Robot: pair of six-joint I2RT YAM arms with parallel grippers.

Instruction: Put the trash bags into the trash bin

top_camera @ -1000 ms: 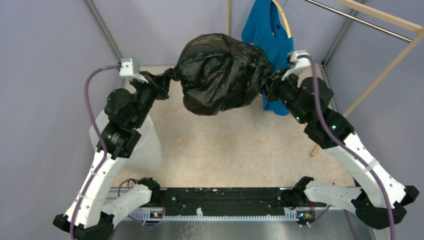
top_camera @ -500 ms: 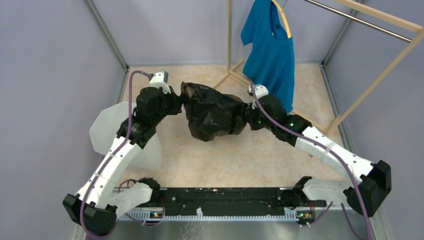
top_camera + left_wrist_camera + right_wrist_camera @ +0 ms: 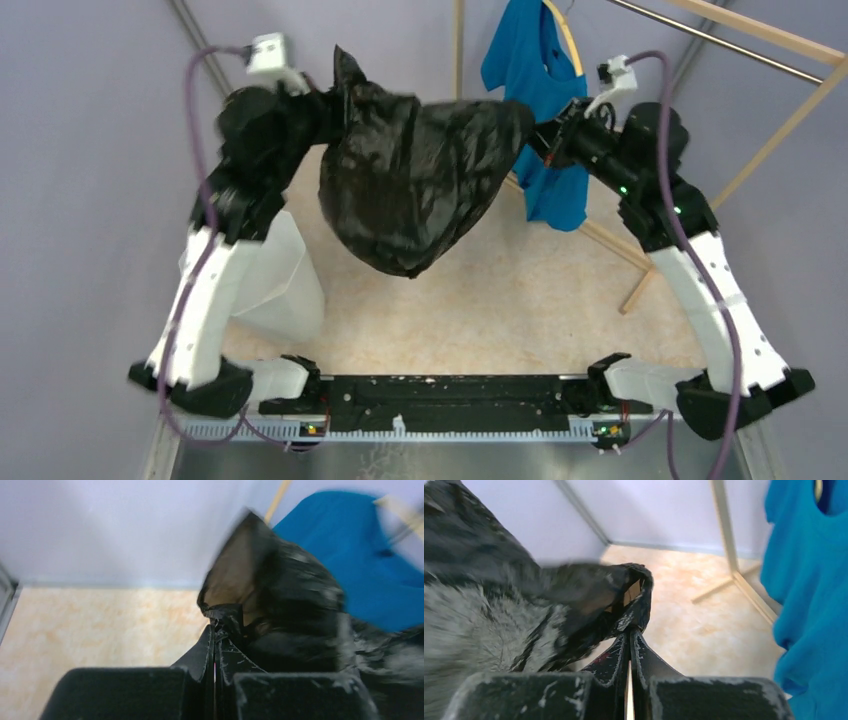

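Top external view: the trash bag (image 3: 410, 190) hangs in the air, stretched between both arms, its belly sagging to a low point above the table (image 3: 500, 300).
Left gripper (image 3: 322, 105): fingers pressed together on a pinch of the bag's upper left edge. The left wrist view shows film caught between them and a flap standing up beyond.
Right gripper (image 3: 545, 140): closed on a twisted corner at the bag's right edge, with film bunched just past the fingertips in the right wrist view.
Trash bin (image 3: 285, 290): white, at the left side of the table, partly hidden behind the left arm. The bag's low point hangs to its right, not over it.
Risk, slip: the film is thin and glossy and each hold is only a small pinch, so a hard sideways pull could draw it out of one grip and leave the bag swinging from the other.
Risk, tear: tension across the span could rip the film at either pinch.
Risk, missed bin: the bag looks about as wide as the bin, so a release off-centre would drape it over the rim or drop it on the table.
Risk, tipped bin: it looks light, and the left arm passing close or the bag dragging could knock it over.
Risk, snag: the blue T-shirt (image 3: 540, 80) hangs just behind the right gripper and could catch the wrist or its cable.
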